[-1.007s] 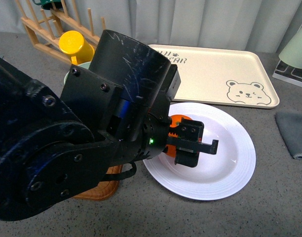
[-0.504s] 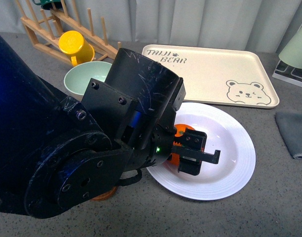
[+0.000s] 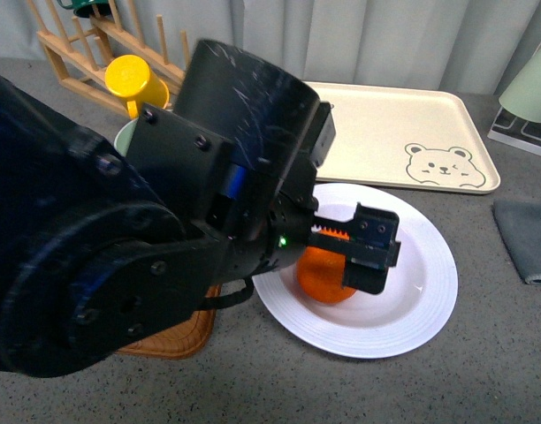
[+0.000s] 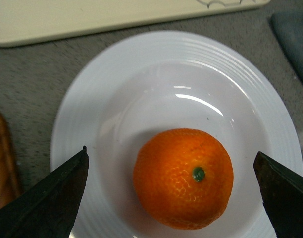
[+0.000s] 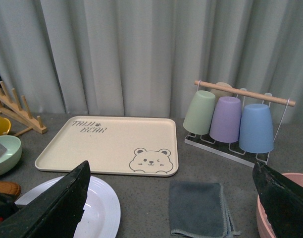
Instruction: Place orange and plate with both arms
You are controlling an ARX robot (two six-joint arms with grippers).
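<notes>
Well, the orange [image 4: 183,178] sits in the plate [image 4: 117,64]. The left gripper [image 4: 170,194] has its jaws spread wide either side, apparently untouching. The right gripper [image 5: 171,198] has its jaws spread too.

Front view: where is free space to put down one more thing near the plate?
The bear tray behind the plate is bare. Bare table lies between the plate and the gray cloth, and in front of the plate. Crowded: the plate's left side, with orange and open left gripper.

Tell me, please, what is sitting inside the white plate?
The orange rests in the well of the plate, stem spot up. The open left gripper hangs over it. The plate surface beneath the fruit is hidden.
</notes>
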